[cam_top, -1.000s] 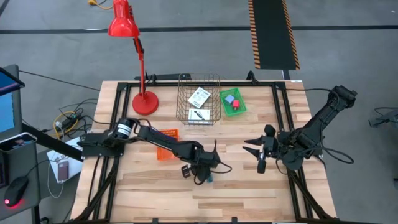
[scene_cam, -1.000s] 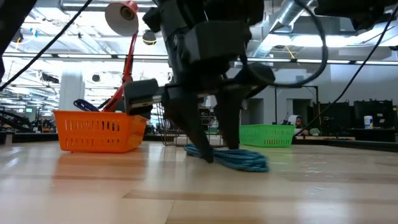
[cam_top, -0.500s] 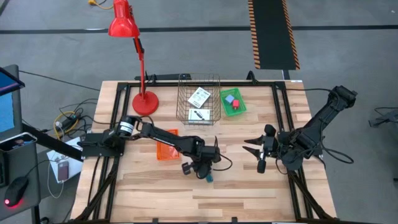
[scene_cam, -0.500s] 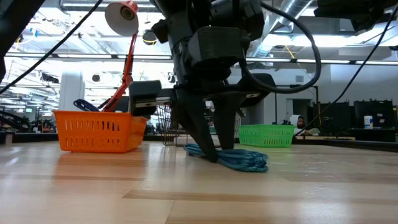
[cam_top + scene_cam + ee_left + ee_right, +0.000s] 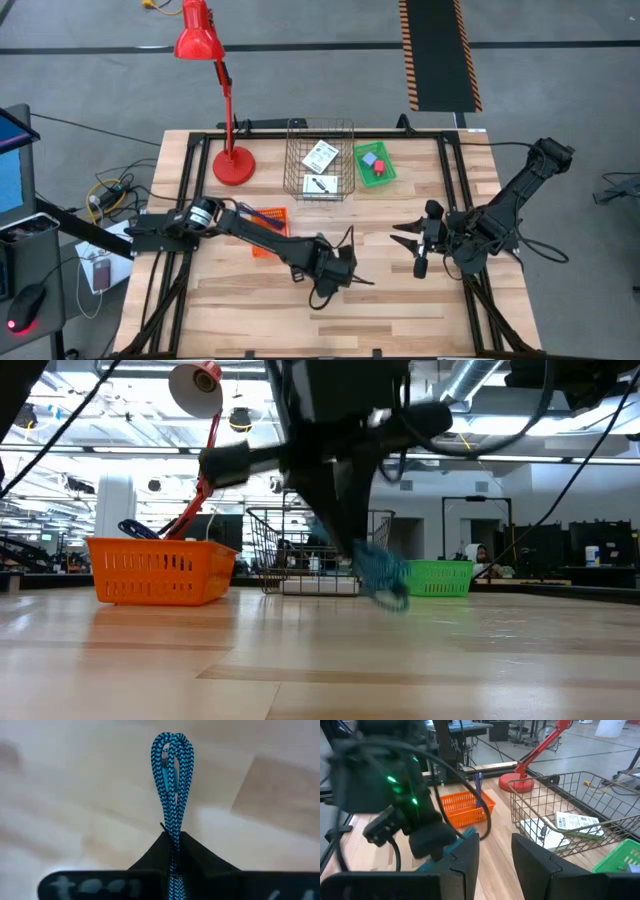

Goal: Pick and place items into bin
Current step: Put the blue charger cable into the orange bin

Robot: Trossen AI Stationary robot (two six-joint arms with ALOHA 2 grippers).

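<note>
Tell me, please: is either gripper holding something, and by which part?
The left gripper holds a blue braided cord near the middle of its folded bundle. The right gripper holds nothing.

i count one blue braided cord (image 5: 170, 780), three baskets — a wire one (image 5: 320, 160), an orange one (image 5: 268, 226) and a green one (image 5: 375, 165) — two white cards (image 5: 321, 155) in the wire one, and one red lamp (image 5: 232, 160).
</note>
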